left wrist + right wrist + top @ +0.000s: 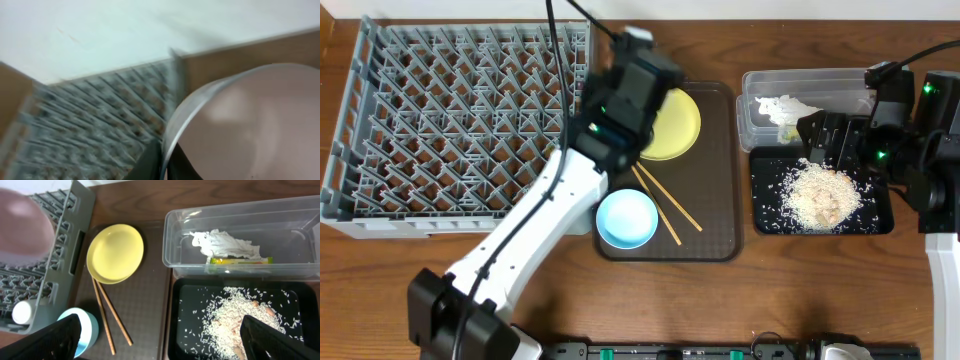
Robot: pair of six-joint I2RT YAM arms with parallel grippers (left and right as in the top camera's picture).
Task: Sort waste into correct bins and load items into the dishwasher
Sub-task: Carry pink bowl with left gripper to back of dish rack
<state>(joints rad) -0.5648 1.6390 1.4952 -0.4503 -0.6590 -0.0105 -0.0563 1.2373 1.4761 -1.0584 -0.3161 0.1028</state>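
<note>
Pinches pink bowl point(250, 125) rim in left tool point(164, 161), arm stretched diagonally forward, dish rack point(90, 115) just beyond. Holds right tool point(160, 330) spread wide, pointing down, rice crumbs point(235, 315) directly beneath.

Bright, even light falls on the table point(800, 290), shadows soft. Motion blur smears the left wrist view, leaving the pink bowl point(240, 125) and dish rack point(90, 125) indistinct; the overhead view is sharp except for the blurred left tool.

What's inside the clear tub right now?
The clear tub holds the crumpled white napkin and the green-yellow wrapper, which touch each other. No rice shows in it. Anything under the napkin is hidden.
</note>
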